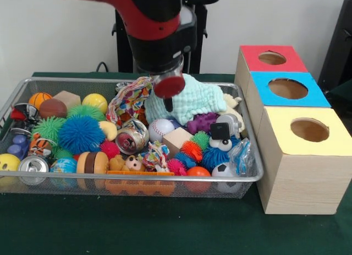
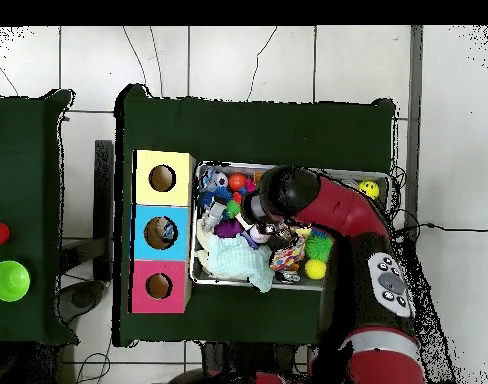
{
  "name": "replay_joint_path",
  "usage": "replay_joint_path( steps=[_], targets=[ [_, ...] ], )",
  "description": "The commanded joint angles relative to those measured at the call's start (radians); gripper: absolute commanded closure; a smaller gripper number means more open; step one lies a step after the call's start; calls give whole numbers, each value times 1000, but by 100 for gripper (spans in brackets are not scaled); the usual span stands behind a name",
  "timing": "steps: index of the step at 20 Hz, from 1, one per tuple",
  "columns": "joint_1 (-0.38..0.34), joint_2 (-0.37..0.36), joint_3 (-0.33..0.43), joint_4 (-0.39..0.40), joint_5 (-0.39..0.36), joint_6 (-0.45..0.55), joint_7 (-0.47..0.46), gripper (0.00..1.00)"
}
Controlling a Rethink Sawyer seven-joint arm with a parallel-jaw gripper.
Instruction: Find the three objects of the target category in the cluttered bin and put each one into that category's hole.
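Your wire bin on the green tabletop is packed with clutter: a blue spiky ball at left, a baseball mid-bin. Your end effector hangs over the toys in front of the mint cloth; you cannot tell whether it is apart or together. Right of the bin stand the red, blue and yellow holes.

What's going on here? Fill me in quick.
A red and black arm reaches down into a wire bin crammed with balls, cans and toys. Its end effector is above the toys in front of a mint green cloth near the bin's back, though whether it grips anything is unclear. Beside the bin stand three boxes with holes: red, blue and yellow. The blue hole appears to hold something in the overhead view.
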Motion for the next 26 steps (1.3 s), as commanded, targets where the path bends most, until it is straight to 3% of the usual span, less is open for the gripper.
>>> replay_joint_path(
  steps=[1, 2, 10, 13, 17, 18, 20, 23, 26],
  targets=[
    [6, 211, 107, -261, -71, 82, -123, 100],
    [10, 257, 106, -340, -78, 138, -121, 100],
    [13, 596, 76, -805, -136, 313, -107, 100],
    [1, 727, 110, -977, -149, 356, -152, 100],
    [-15, 858, 150, -1107, -150, 309, -130, 100],
    [-15, 900, 149, -1160, -208, 243, -171, 100],
    [-32, 955, 175, -1225, -263, 219, -244, 100],
    [-48, 986, 184, -1262, -348, 146, -345, 100],
    [-82, 1006, 243, -1276, -385, 46, -517, 100]
  ],
)
